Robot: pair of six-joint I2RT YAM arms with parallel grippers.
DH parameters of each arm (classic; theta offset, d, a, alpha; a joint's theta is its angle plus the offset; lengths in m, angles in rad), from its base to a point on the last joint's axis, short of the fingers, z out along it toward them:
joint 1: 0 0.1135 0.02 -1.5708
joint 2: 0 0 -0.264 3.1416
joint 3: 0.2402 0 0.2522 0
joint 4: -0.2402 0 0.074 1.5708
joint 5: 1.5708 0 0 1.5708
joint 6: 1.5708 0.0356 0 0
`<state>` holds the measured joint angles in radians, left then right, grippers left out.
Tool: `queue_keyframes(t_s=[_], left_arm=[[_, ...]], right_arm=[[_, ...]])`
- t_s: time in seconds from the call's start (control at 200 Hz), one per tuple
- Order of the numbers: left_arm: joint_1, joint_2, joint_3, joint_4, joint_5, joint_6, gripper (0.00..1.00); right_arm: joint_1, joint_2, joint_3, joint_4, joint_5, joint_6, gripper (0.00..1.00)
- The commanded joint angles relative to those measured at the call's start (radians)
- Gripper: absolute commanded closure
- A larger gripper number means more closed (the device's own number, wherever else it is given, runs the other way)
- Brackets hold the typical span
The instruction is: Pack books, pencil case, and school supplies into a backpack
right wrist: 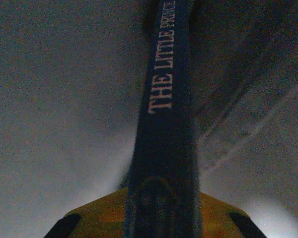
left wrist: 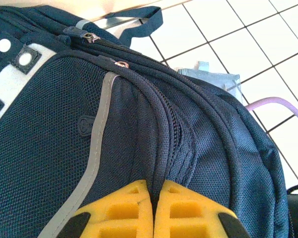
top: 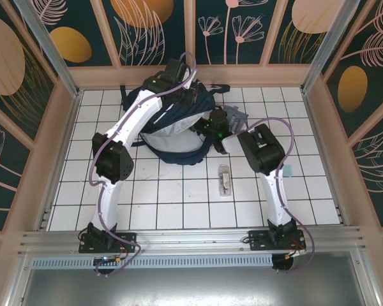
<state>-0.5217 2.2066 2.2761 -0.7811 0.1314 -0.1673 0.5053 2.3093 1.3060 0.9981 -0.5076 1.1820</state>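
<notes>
The navy backpack [top: 169, 137] lies at the back middle of the table with its pale inside showing. My left gripper [left wrist: 154, 187] is shut on a fold of backpack [left wrist: 139, 124] fabric beside the zipper; from above it sits at the bag's far rim [top: 189, 95]. My right gripper [top: 209, 125] reaches into the bag's right side. In the dim right wrist view it [right wrist: 161, 210] is shut on the dark blue book [right wrist: 166, 99], whose spine reads "The Little Prince". The grey pencil case [top: 236, 117] lies just right of the bag, also [left wrist: 212, 79]. The clear packet of school supplies [top: 225, 180] lies in front.
A small teal item [top: 286, 171] lies on the white tiled table [top: 179, 204] by the right arm. Wooden walls [top: 64, 159] fence the table on three sides. A purple cable [left wrist: 278, 105] hangs beside the bag.
</notes>
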Motion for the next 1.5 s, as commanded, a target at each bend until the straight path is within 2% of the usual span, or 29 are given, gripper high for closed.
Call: queue_keyframes(t_s=[0.0, 0.125, 0.175, 0.22, 0.33, 0.43, 0.45, 0.691, 0.916, 1.151, 1.271, 1.421, 1.496], left_arm=[[-0.004, -0.097, -0.007, 0.092, 0.064, -0.039, 1.0], [-0.003, -0.111, -0.04, 0.115, 0.045, -0.047, 1.0], [-0.004, -0.116, -0.053, 0.124, 0.036, -0.052, 1.0], [-0.004, -0.121, -0.067, 0.136, 0.033, -0.058, 1.0], [-0.004, -0.128, -0.09, 0.165, 0.02, -0.07, 1.0], [-0.004, -0.133, -0.099, 0.187, 0.002, -0.074, 1.0], [-0.003, -0.133, -0.098, 0.189, -0.001, -0.074, 1.0], [-0.002, -0.126, -0.091, 0.216, -0.038, -0.063, 1.0], [-0.002, -0.123, -0.135, 0.249, -0.037, -0.07, 1.0], [-0.003, -0.123, -0.157, 0.267, -0.007, -0.082, 1.0], [-0.002, -0.135, -0.185, 0.284, 0.038, -0.105, 1.0], [-0.003, -0.17, -0.253, 0.328, 0.087, -0.139, 1.0], [-0.003, -0.187, -0.283, 0.339, 0.087, -0.142, 1.0]], right_arm=[[0.018, 0.03, 0.112, 0.038, 0.107, 0.007, 1.0], [0.016, 0.061, 0.116, -0.002, 0.192, 0.148, 0.98], [0.016, 0.057, 0.1, 0.017, 0.203, 0.183, 0.93], [0.019, 0.043, 0.087, 0.003, 0.208, 0.208, 0.81], [0.021, -0.015, 0.054, -0.068, 0.192, 0.236, 0.35], [0.019, -0.095, 0.0, -0.183, 0.193, 0.229, 0.05], [0.019, -0.112, -0.01, -0.21, 0.191, 0.226, 0.01], [0.017, -0.306, -0.168, -0.455, 0.174, 0.204, 0.01], [0.015, -0.554, -0.431, -0.507, 0.241, 0.177, 0.01], [0.014, -0.632, -0.39, -0.707, 0.244, 0.003, 0.03], [0.014, -0.647, -0.392, -0.721, 0.287, -0.045, 0.13], [0.015, -0.563, -0.345, -0.681, 0.227, -0.068, 0.34], [0.018, -0.527, -0.319, -0.711, 0.22, -0.074, 0.35]])
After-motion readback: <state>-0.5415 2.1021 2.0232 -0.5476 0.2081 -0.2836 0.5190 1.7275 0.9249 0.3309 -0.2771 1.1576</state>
